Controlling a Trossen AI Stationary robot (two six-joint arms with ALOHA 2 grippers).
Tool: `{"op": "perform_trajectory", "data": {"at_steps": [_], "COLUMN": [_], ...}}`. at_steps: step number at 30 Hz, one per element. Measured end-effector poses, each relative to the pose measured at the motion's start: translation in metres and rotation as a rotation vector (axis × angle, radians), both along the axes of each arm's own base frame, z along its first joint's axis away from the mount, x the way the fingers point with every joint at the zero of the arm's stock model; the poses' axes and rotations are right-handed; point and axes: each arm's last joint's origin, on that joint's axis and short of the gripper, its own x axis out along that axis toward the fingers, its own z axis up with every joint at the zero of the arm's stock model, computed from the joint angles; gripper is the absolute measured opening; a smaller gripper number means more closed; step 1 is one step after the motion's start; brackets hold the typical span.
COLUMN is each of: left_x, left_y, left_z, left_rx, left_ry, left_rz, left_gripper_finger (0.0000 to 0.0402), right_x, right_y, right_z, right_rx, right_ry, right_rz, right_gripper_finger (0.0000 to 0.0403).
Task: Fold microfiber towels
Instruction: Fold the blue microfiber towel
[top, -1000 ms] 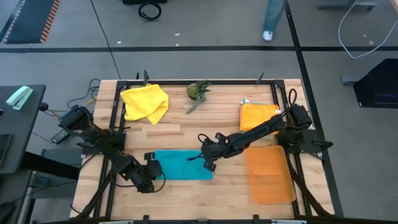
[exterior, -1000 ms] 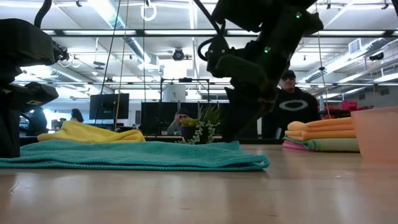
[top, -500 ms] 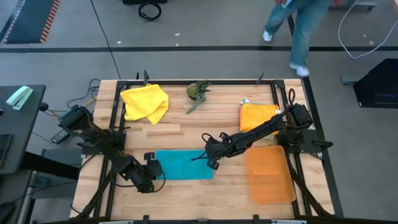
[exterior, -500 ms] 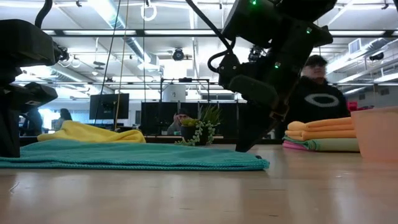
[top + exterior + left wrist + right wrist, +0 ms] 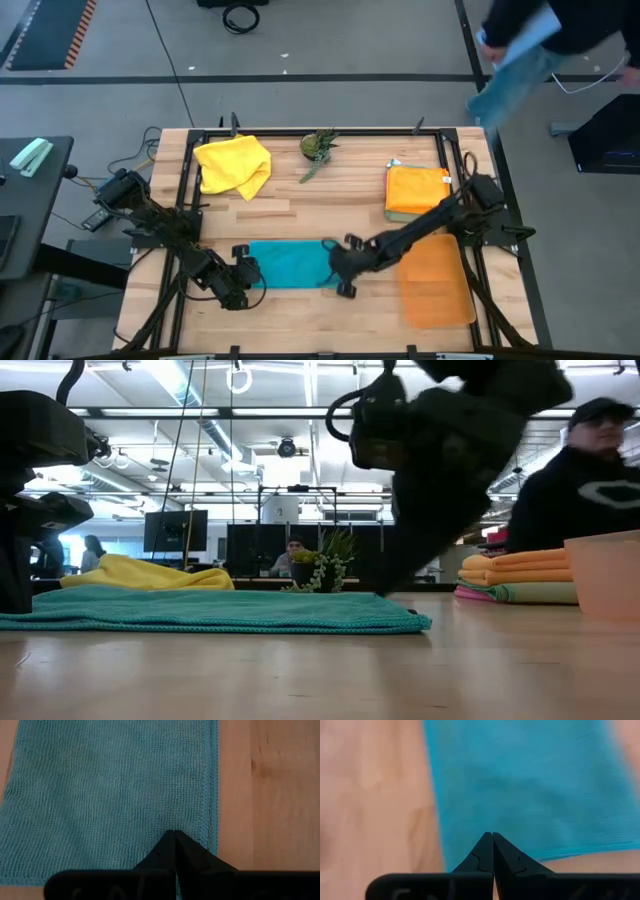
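A teal towel (image 5: 290,265) lies flat on the table as a rectangle; it also shows in the low view (image 5: 210,610). My left gripper (image 5: 246,270) is shut and points down at the towel's left end (image 5: 172,834). My right gripper (image 5: 343,280) is shut and points down at the towel's right end (image 5: 492,835), blurred in the low view (image 5: 395,575). A crumpled yellow towel (image 5: 233,164) lies at the far left. A stack of folded towels, orange on top (image 5: 415,188), sits at the far right. My left gripper's shut fingertips (image 5: 167,842) come from above, pointing down, onto the teal towel's left end, beside a hemmed edge (image 5: 214,820). In the low view my right gripper reaches down over the cloth (image 5: 15,600). The towel lies flat under it. My right gripper's shut fingertips stand over the towel's right end near its edge (image 5: 520,857); I cannot tell whether they touch it.
A translucent orange bin stands at the near right. A small green plant (image 5: 320,146) stands at the far middle. A person (image 5: 585,480) passes behind the table's far right. Bare wood shows along the near edge (image 5: 300,320).
My right gripper has swung toward the table's near edge over the teal towel's right end, staying shut. The towel has kept its place. A person has walked rightward behind the table.
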Motion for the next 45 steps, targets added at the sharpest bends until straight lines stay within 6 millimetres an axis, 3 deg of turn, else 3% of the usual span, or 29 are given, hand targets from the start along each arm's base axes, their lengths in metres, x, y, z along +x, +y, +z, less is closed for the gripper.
{"op": "perform_trajectory", "data": {"at_steps": [5,13,19,22,27,33,38,45], "left_x": [0.000,0.000,0.000,-0.001,0.000,-0.001,-0.005,-0.011], "left_y": [0.000,-0.001,-0.001,0.010,0.042,0.073,0.079,0.063], "left_z": [0.000,0.003,0.036,0.045,0.026,0.001,-0.006,-0.006], "left_rx": [0.000,-0.018,-0.040,0.045,0.136,0.072,0.017,-0.060], "left_ry": [-0.002,-0.012,-0.114,-0.167,-0.099,-0.028,-0.028,-0.045], "left_rz": [0.001,0.000,-0.125,-0.103,-0.012,0.069,0.115,0.132], "left_gripper_finger": [0.0022,0.0018,0.0023,0.0034,0.0013,0.0014,0.0006,0.0030], "right_x": [-0.001,-0.002,-0.005,-0.004,-0.002,-0.003,-0.008,-0.014], "right_y": [0.019,0.020,0.018,0.019,0.020,0.022,0.017,-0.002], "right_z": [-0.010,-0.019,-0.002,0.002,-0.003,-0.005,-0.013,-0.024], "right_rx": [0.022,0.041,0.022,0.025,0.023,0.024,0.005,-0.027], "right_ry": [-0.021,0.020,-0.008,-0.037,-0.047,-0.050,-0.020,0.011], "right_rz": [0.032,0.020,0.038,0.020,-0.036,-0.038,-0.042,-0.060], "right_gripper_finger": [0.0003,0.0003,0.0002,0.0002,0.0002,0.0002,0.0002,0.0002]}}
